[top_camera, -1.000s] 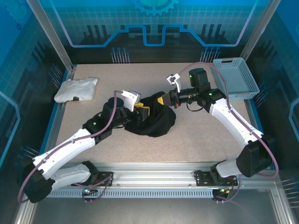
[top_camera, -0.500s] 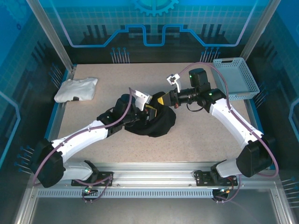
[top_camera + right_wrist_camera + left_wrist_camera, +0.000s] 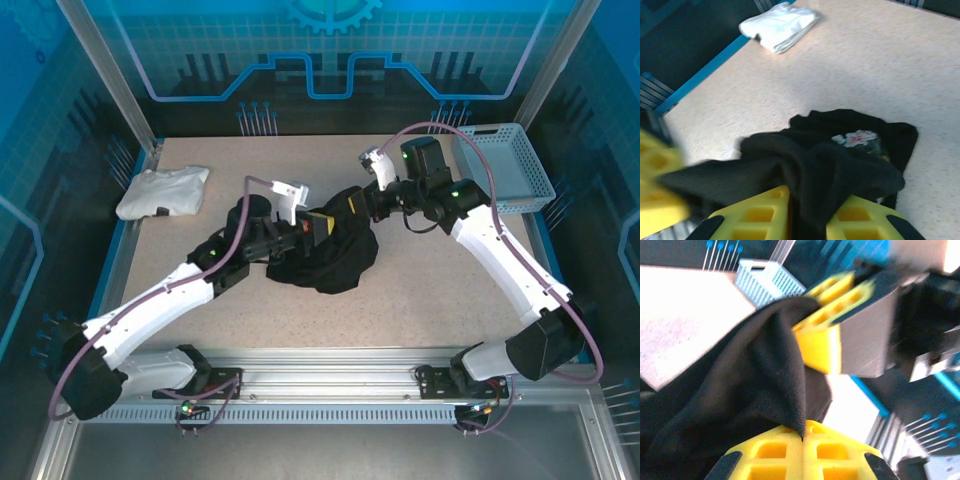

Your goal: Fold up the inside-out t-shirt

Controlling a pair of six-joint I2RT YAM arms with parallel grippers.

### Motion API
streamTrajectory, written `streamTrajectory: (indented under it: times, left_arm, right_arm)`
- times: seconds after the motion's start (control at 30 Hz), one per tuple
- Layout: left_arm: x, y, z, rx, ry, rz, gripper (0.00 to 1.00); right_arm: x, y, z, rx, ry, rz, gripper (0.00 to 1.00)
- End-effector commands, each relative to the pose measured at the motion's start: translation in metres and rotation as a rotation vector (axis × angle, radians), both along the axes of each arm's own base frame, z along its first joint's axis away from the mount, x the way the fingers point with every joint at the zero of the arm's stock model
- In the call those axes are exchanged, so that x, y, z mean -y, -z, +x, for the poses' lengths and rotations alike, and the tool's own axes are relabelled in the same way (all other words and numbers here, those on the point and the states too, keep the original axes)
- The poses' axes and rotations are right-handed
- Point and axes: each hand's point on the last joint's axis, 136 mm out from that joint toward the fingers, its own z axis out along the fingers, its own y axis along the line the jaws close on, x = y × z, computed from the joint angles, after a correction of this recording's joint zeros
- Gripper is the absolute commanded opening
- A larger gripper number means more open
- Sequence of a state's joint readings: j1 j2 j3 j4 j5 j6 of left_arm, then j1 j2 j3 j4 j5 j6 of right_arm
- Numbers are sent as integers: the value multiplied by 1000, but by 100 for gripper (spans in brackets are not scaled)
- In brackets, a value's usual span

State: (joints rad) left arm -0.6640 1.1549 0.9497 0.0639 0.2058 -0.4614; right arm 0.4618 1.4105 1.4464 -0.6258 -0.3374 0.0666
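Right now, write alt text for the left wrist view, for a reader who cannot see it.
The left gripper pinches a fold of the black t-shirt between its yellow fingers at the bottom of the frame. The cloth stretches up to the right gripper, whose yellow fingers have its edge between them. Behind lie a pale table and a grey basket.

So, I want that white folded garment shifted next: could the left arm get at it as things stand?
Probably not yet: the left gripper is shut on the black t-shirt and must let go first. Otherwise the white folded garment lies on its side, bare table between.
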Motion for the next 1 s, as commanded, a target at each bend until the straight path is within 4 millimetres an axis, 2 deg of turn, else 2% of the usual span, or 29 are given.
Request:
streamTrajectory:
  times: [0.0, 0.07, 0.13, 0.2, 0.3, 0.37, 0.47, 0.67, 0.77, 0.8, 0.87, 0.93, 0.97]
  left_arm:
    - [-5, -43, 0, -44, -59, -179, 0]
    - [-8, -43, 3, -60, -100, -195, 0]
    - [-12, -40, 6, -70, -135, -195, 0]
    - [-14, -39, 8, -70, -153, -195, 0]
    - [-14, -40, 10, -63, -159, -189, 0]
    - [-13, -42, 10, -57, -151, -190, 0]
    - [-10, -41, 8, -56, -134, -193, 0]
    - [-9, -40, 5, -63, -118, -192, 0]
    - [-10, -38, 4, -61, -117, -187, 0]
    - [-10, -38, 4, -60, -117, -185, 0]
    - [-12, -36, 5, -55, -130, -177, 0]
    - [-18, -32, 9, -46, -165, -149, 0]
    - [-22, -31, 11, -40, -190, -131, 0]
  right_arm:
    - [19, -18, 18, 103, 147, -118, 30]
    - [23, -29, 15, 165, 183, -138, 37]
    - [24, -34, 3, 218, 177, -129, 42]
    - [19, -31, -19, 248, 123, -83, 46]
    - [0, -17, -56, 239, 1, 9, 51]
    - [-11, -7, -71, 217, -51, 57, 52]
    - [-23, 7, -74, 192, -76, 80, 53]
    - [-36, 13, -54, 219, -72, 49, 50]
    - [-41, 16, -43, 231, -70, 22, 45]
    - [-44, 17, -40, 231, -74, 15, 40]
    - [-46, 17, -38, 227, -90, 4, 18]
    - [-46, 16, -43, 219, -118, -1, 0]
    - [-45, 14, -47, 214, -133, 12, 0]
